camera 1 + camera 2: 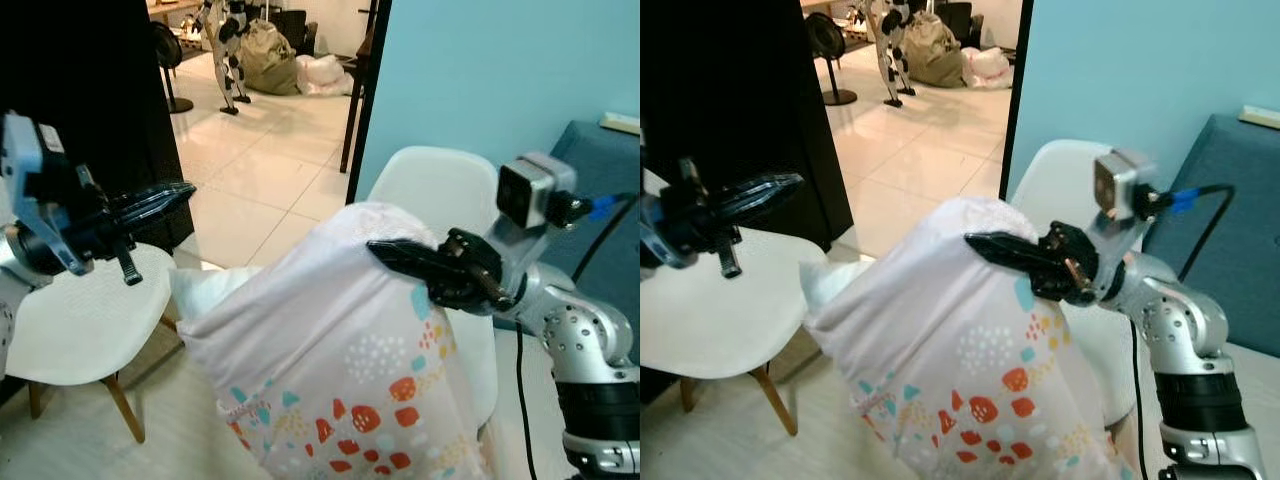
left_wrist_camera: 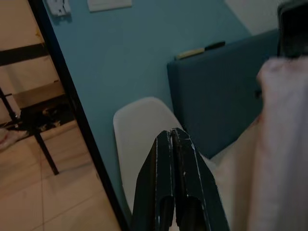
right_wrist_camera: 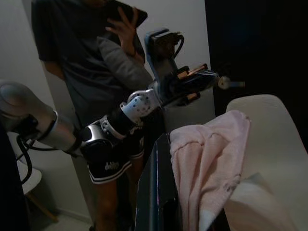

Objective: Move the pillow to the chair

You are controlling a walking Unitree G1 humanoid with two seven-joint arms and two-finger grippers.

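Note:
The pillow (image 1: pixel 340 350), pale pink with coloured dots and a white corner, hangs in the middle of the head views. My right gripper (image 1: pixel 378 249) is shut on its top edge; in the right wrist view the pink fabric (image 3: pixel 207 159) bunches against the black finger (image 3: pixel 156 187). A white chair (image 1: pixel 440 185) stands right behind the pillow, against the blue wall. My left gripper (image 1: pixel 180 193) is raised at the left, shut and empty, apart from the pillow; its fingers (image 2: pixel 185 168) lie pressed together. A second white chair (image 1: pixel 85 320) stands under the left arm.
A blue sofa (image 1: pixel 590 170) stands at the right. A black panel (image 1: pixel 90 90) rises at the left, with a tiled floor (image 1: pixel 270 160) and another robot (image 1: pixel 228 50) beyond. A person (image 3: pixel 91 53) holding a phone stands behind my left arm in the right wrist view.

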